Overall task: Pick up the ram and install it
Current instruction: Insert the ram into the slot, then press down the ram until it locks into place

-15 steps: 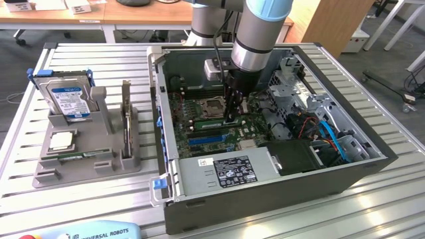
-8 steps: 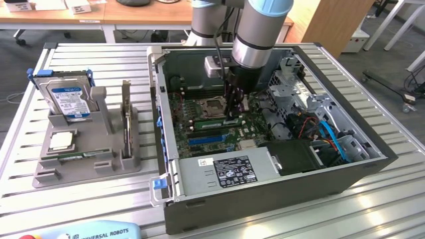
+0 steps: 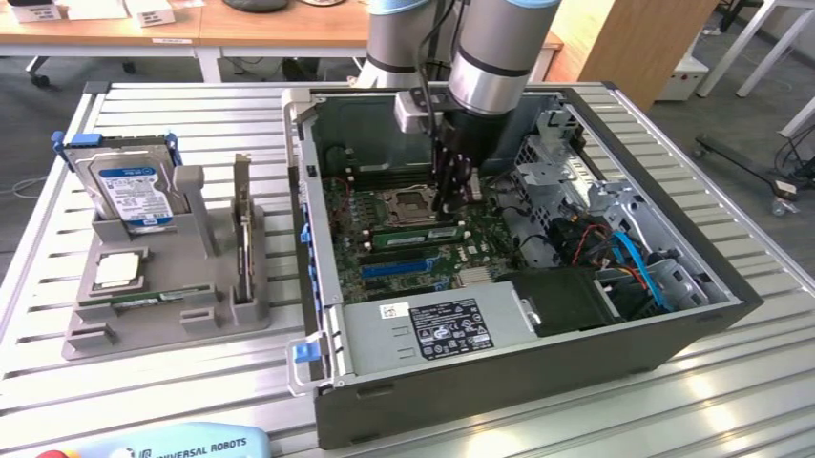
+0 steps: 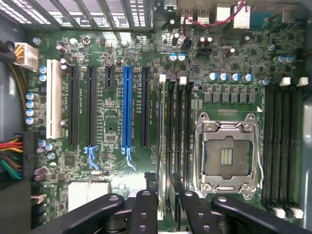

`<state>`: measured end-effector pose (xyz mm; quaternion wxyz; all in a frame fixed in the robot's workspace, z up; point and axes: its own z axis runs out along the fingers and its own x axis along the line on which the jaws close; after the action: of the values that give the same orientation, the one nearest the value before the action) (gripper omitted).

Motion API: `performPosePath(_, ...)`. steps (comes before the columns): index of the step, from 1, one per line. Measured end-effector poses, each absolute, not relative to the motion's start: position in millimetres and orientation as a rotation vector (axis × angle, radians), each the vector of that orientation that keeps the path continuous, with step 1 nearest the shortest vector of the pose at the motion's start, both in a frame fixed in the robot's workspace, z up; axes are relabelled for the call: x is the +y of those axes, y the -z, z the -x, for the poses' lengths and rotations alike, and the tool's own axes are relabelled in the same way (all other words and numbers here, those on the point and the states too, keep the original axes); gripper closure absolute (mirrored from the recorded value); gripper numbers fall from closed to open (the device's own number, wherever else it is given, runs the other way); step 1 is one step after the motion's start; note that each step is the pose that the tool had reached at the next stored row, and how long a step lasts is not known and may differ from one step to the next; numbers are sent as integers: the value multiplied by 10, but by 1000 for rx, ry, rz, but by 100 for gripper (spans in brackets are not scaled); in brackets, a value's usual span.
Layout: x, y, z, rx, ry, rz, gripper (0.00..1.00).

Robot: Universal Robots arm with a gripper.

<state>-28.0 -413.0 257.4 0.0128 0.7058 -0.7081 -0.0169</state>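
Ram (image 4: 165, 126) stands in a slot beside the processor socket (image 4: 226, 153), the tool (image 4: 165, 179) not yet clamped on it. Installing seems underway; seating likely needs straight, even pressure.

The grey arm (image 3: 491, 48) comes down steeply from above, and its wrist points almost straight downward. The black gripper (image 3: 449, 202) hangs low at the end of it. Its two fingers (image 4: 144, 207) stand close together but do not yet pinch the ram (image 4: 165, 146) between them.
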Motion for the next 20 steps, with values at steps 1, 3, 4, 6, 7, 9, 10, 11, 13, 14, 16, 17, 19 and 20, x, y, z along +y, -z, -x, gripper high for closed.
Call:
performPosePath(1, -4130, -2595, 280, -2206, 53, -2200, 75)
performPosePath(3, -4129, -2630, 280, -2206, 53, -2200, 75)
performPosePath(4, -4130, -2646, 280, -2206, 53, -2200, 75)
performPosePath(6, -4130, -2669, 280, -2206, 53, -2200, 75)
performPosePath(7, -4129, -2674, 280, -2206, 53, -2200, 75)
performPosePath(9, -4129, -2673, 280, -2207, 53, -2200, 75)
performPosePath(10, -4129, -2673, 280, -2207, 53, -2200, 75)
performPosePath(11, -4130, -2674, 280, -2206, 53, -2200, 75)
performPosePath(13, -4130, -2674, 280, -2206, 53, -2200, 75)
performPosePath(14, -4129, -2674, 280, -2206, 53, -2200, 75)
performPosePath(16, -4130, -2674, 280, -2206, 53, -2200, 75)
performPosePath(17, -4129, -2674, 280, -2207, 53, -2200, 75)
performPosePath(19, -4129, -2674, 280, -2206, 53, -2200, 75)
performPosePath(20, -4130, -2674, 280, -2206, 53, -2200, 75)
